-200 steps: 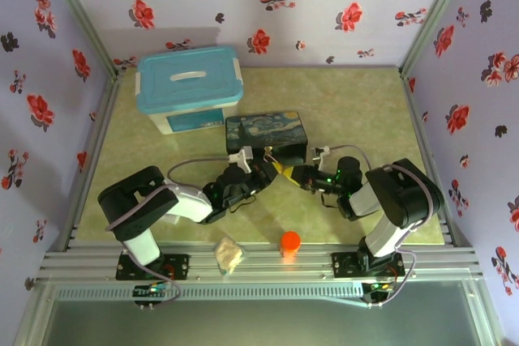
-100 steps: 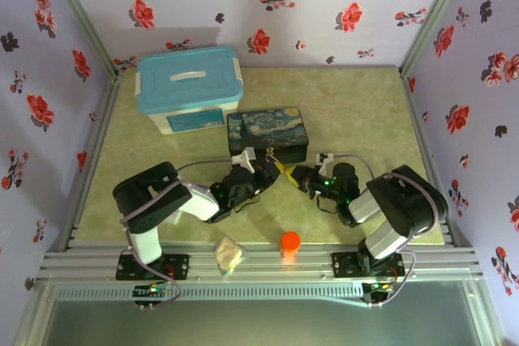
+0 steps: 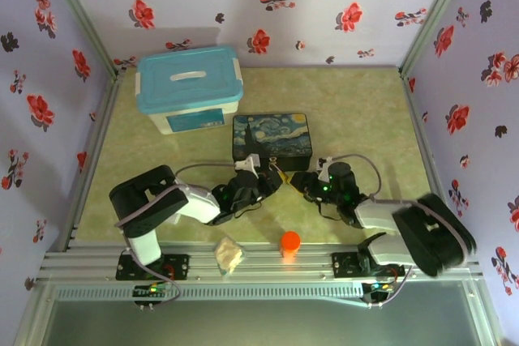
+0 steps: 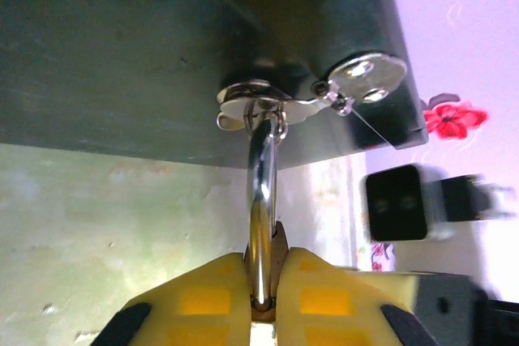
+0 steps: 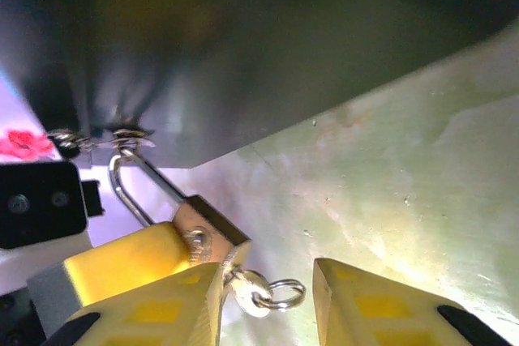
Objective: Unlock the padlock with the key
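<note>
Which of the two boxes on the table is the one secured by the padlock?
The dark painted tin, the nearer box: the padlock hangs from its hasp, pinched by the left gripper. The light blue lidded bin stands farther back.

top: overhead, far | wrists: close, facing tin (image 4: pixel 122 46) | shared: padlock (image 5: pixel 204 226)

Brass padlock (image 5: pixel 212 228), shackle through tin hasp (image 5: pixel 122 137); key (image 5: pixel 250 291) at its base.

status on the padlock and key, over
Left gripper shut on small brass padlock, silver shackle hooked to painted tin. Right gripper open, small silver key at padlock's base. Nothing blocking.
</note>
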